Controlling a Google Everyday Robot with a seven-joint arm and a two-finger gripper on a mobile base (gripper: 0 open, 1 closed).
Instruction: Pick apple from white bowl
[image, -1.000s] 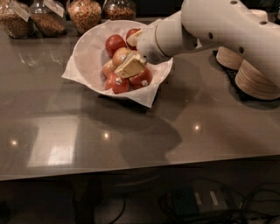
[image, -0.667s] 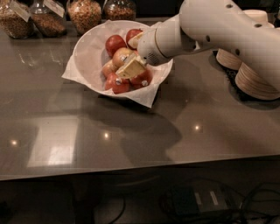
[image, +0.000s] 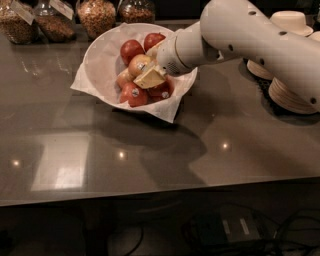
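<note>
Reaching into white bowl (image: 97, 57), upper centre-left of frame. My gripper (image: 150, 78) sits low in the pile, right against the pale apple (image: 136, 64), angled in to avoid the red apples (image: 131, 50). Open or clamped: open; whether it's closing, can't tell.

Gripper (image: 150, 77) is down inside the white bowl (image: 97, 60), just beside the pale apple (image: 136, 63), red apples (image: 131, 49) all around.

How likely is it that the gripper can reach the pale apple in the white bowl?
Probably yes. The gripper is down inside the white bowl, right beside the pale apple, which lies on top, uncovered.
</note>
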